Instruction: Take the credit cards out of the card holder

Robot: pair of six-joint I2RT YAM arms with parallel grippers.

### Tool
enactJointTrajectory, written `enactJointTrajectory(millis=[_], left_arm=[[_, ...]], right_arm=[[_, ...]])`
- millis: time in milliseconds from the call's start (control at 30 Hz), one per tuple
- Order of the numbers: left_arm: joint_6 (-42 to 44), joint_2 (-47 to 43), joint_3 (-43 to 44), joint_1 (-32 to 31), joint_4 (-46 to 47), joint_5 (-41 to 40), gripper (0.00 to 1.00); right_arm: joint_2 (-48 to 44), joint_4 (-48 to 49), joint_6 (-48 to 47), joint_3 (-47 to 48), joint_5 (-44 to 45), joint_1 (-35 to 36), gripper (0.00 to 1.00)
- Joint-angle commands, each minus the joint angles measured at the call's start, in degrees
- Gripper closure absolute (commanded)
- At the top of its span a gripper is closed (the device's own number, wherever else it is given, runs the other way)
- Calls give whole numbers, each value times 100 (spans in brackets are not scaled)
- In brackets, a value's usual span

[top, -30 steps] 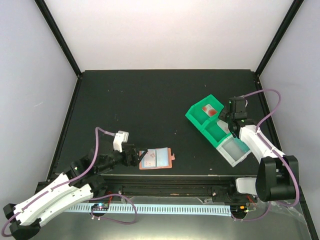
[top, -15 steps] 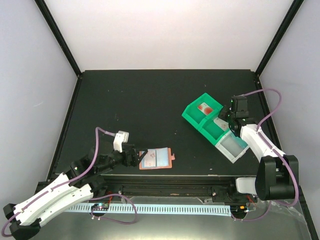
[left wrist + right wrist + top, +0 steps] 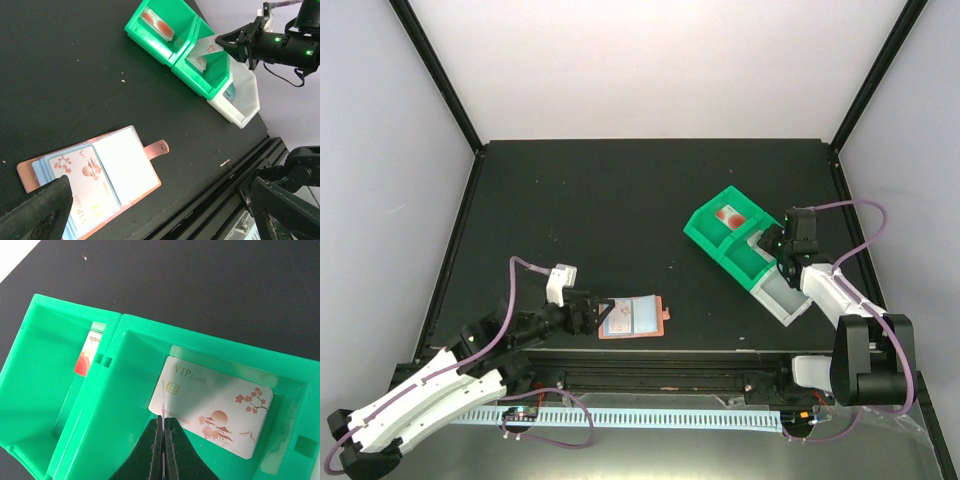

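The right pincer [image 3: 163, 435] is closed on a thin card [image 3: 163, 400], seen edge-on over the middle compartment of the green bin [image 3: 125, 340]. Under it a white blossom-printed card [image 3: 215, 407] lies flat on that compartment's floor. A red and white card [image 3: 89, 354] leans in the next compartment. Well apart from these, the left pincer [image 3: 590, 316] is spread wide at the left end of the open orange wallet [image 3: 125, 167]. The wallet lies flat on the black table [image 3: 600, 200] near its front edge, with another blossom card [image 3: 85, 180] tucked in its left pockets.
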Motion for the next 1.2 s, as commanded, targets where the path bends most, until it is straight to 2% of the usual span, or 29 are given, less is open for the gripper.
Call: enactJointTrajectory(millis=[0,333,1067,1167], left_arm=[[-91,-86,-12,21,39,50,1],[-77,-99,54,21,-32,39,1],[-213,-307,-80,21,35,56,1],[-210,-385,-74,21,72,47,1]], right_arm=[[-199,649,331,-124,146,-46,99],[-191,1018,715,-299,202,-148,99],[734,1673,1051,-369,370,-169,99],[796,1698,1071,-394,344,-182,96]])
